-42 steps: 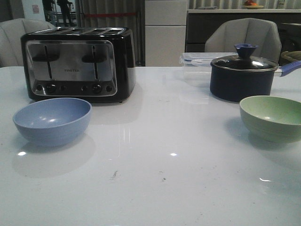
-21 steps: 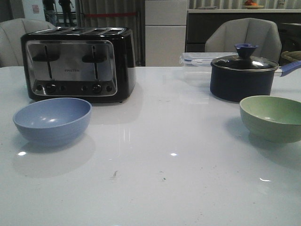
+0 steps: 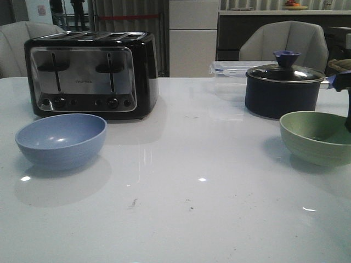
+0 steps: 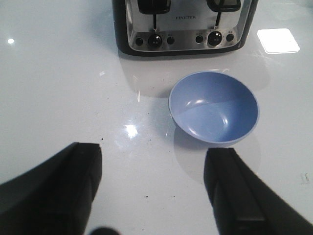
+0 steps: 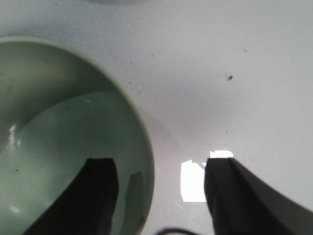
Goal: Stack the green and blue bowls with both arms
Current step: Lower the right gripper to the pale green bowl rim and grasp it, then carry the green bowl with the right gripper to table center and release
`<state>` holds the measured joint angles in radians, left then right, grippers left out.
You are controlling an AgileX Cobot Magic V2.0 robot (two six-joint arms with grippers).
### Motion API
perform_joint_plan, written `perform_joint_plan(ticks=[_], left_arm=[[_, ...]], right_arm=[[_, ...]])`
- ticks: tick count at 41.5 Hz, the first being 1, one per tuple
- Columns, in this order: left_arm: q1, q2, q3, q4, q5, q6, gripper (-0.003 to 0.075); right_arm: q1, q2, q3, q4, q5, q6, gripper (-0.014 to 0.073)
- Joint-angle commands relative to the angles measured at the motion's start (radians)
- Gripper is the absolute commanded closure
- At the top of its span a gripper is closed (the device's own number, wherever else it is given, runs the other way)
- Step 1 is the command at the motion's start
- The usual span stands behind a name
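The pale blue bowl [image 3: 61,139] sits upright on the white table at the front left, in front of the toaster. In the left wrist view the blue bowl [image 4: 213,107] lies ahead of my left gripper [image 4: 154,191], which is open, empty and above the bare table. The pale green bowl [image 3: 318,137] sits at the right. My right gripper [image 5: 161,191] is open and straddles the green bowl's rim [image 5: 142,147]: one finger over the inside, the other outside over the table. Only a dark sliver of the right arm [image 3: 347,109] shows in the front view.
A black and chrome toaster [image 3: 90,74] stands at the back left. A dark navy pot with a glass lid [image 3: 282,87] stands just behind the green bowl, with a clear lidded container [image 3: 230,71] behind it. Chairs stand beyond the table's far edge.
A dark part of the right arm has come into the front view at the right edge, over the green bowl and the pot's handle. Both bowls have stayed in place.
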<state>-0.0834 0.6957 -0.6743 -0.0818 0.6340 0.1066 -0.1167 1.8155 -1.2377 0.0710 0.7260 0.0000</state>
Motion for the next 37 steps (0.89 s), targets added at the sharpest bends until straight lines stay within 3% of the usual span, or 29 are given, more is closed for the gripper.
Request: perform_joint_plan(ticks=[1,19,28,37], left_arm=[[-0.008,0.003,-0.037,-0.007,-0.062,-0.01,0.0213],[-0.008,0.003,-0.037,-0.007,-0.062,-0.01,0.0213],[-0.008,0.003,-0.037,-0.007,-0.062,-0.01,0.0213],[-0.008,0.003,-0.037,-0.007,-0.062,-0.01,0.0213]], right_arm=[[-0.007,0.0,-0.068,0.007,0.005,-0.009,0.0165],[-0.005,-0.01,-0.093,0.012,0.027,-0.013,0.0528],[0.061,-0.128,-0.093,0.029,0.044,-0.024,0.0541],[0.254,-0.215,-0.093,0.092,0.054,-0.054,0.0541]])
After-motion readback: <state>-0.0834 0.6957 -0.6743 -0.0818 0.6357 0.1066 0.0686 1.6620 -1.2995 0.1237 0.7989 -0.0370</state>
